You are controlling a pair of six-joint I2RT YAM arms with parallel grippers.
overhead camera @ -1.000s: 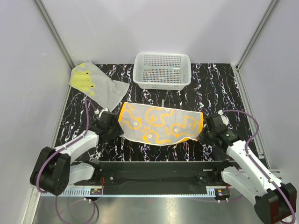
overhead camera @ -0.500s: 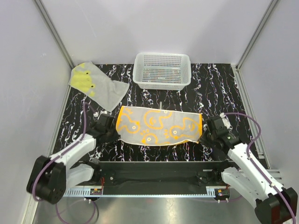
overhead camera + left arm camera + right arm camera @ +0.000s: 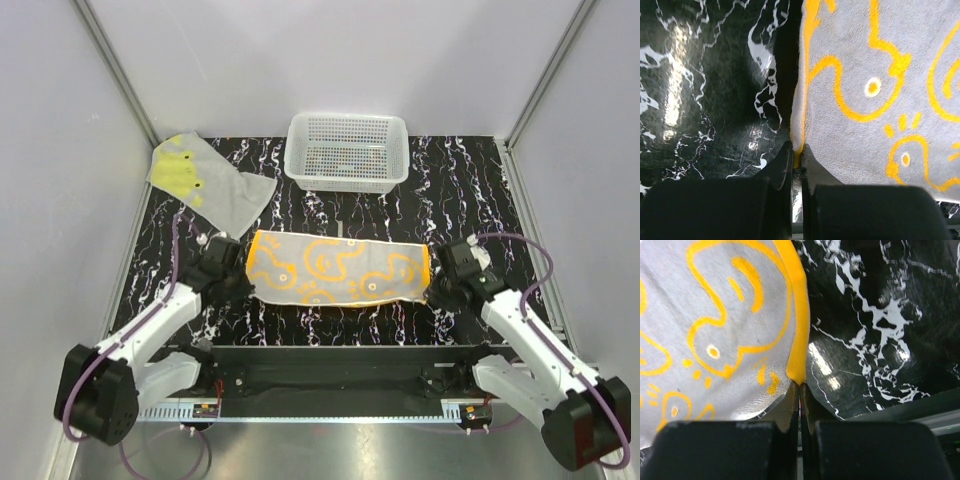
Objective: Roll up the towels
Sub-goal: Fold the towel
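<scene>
Glossy black counter (image 3: 470, 190), white-veined, boxed by pale grey walls (image 3: 300, 60). In front of basket (image 3: 346, 180), orange towel (image 3: 340, 268) spread flat, ends pinched by closed left tool (image 3: 243, 278) and right tool (image 3: 435, 290). Left of basket, grey towel (image 3: 205, 180) lying loose, untouched.

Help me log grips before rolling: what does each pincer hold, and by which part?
Both hold the orange towel: the left pincer pinches its left edge, the right pincer its near right corner.
</scene>
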